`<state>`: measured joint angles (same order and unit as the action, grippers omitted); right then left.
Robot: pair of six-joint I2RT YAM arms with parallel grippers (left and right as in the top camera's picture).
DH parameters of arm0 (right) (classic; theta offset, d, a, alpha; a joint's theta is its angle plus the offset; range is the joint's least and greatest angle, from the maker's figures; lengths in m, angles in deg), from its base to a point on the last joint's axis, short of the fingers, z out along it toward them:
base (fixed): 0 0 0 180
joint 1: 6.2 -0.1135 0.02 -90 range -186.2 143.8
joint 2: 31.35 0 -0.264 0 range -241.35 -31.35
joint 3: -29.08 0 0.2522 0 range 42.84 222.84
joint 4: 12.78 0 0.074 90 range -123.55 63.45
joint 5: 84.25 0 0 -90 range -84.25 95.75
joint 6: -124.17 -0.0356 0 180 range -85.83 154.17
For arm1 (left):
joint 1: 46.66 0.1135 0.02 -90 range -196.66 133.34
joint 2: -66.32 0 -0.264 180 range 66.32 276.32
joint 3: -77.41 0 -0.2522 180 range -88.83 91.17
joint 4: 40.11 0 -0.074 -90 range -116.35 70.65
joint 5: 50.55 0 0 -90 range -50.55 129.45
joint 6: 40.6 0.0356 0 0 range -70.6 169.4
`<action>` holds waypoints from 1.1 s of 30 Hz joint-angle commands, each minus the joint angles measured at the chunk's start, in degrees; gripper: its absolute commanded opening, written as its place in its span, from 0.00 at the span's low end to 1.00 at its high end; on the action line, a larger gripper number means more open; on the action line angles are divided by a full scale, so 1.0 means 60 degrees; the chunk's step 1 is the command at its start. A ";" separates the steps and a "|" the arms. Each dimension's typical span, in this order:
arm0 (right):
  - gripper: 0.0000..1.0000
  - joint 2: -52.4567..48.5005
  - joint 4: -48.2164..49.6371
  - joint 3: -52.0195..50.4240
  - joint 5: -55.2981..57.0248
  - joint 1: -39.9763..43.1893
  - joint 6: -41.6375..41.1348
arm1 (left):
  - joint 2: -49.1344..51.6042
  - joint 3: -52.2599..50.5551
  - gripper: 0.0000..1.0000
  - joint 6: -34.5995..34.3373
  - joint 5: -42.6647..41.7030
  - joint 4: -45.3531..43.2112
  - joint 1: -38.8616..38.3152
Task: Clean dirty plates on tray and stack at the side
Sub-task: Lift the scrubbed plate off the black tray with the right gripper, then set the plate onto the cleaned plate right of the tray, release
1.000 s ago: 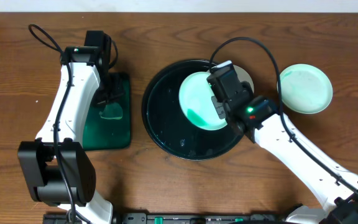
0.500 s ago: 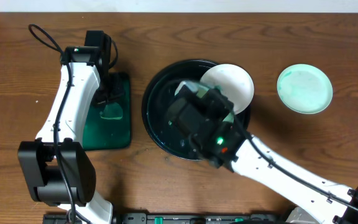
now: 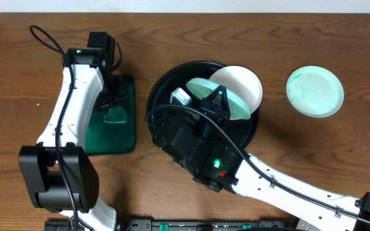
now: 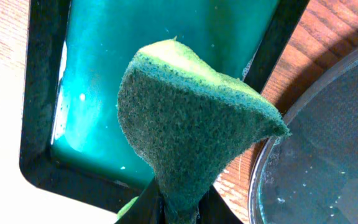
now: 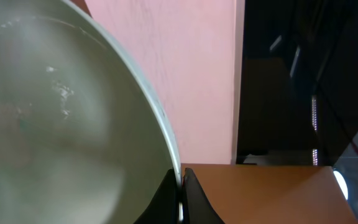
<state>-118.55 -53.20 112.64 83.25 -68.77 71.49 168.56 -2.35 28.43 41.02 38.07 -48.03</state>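
Observation:
My right gripper is shut on the rim of a pale mint plate and holds it tilted on edge, high above the black tray. In the overhead view this plate is partly hidden behind my right gripper and wrist. A white plate lies on the tray's back right. A third mint plate lies on the table to the right. My left gripper is shut on a green sponge over the green tray; it also shows in the overhead view.
The dark green rectangular tray holds teal liquid left of the black tray. The black tray's wet rim shows in the left wrist view. My right arm crosses the front right of the table.
My right arm has lifted the mint plate off the black tray, tipped it on edge and swung up toward the camera. The left arm and sponge have not moved.

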 commanded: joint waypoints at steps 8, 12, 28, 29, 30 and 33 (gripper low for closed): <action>0.01 0.0106 0.0270 0.0222 0.0608 -0.0423 -0.0707 | 0.0131 -0.0157 0.16 0.0091 0.0102 0.0208 0.0029; 0.01 0.0095 -0.0120 0.0222 0.0091 -0.0331 -0.1344 | 0.0131 -0.0157 0.16 0.0127 0.0106 0.0189 0.0029; 0.01 0.0346 -0.1982 0.0310 -0.8470 0.3876 -1.1417 | 0.0131 -0.0157 0.16 0.0237 0.0106 0.0146 0.0029; 0.01 0.0423 -0.1974 0.0324 -0.8750 0.4197 -1.1668 | 0.0131 -0.0157 0.16 0.0237 0.0106 0.0146 0.0029; 0.01 0.0499 -0.1982 0.0331 -0.9071 0.4601 -1.1948 | 0.0131 -0.0157 0.16 0.0237 0.0106 0.0146 0.0029; 0.01 0.0608 -0.2065 0.0331 -1.0174 0.6033 -1.2451 | 0.0131 -0.0157 0.16 0.0233 0.0106 0.0146 0.0029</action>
<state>-117.61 -65.37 113.26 32.17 -40.62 6.08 168.56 -2.35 28.86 41.15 38.84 -48.05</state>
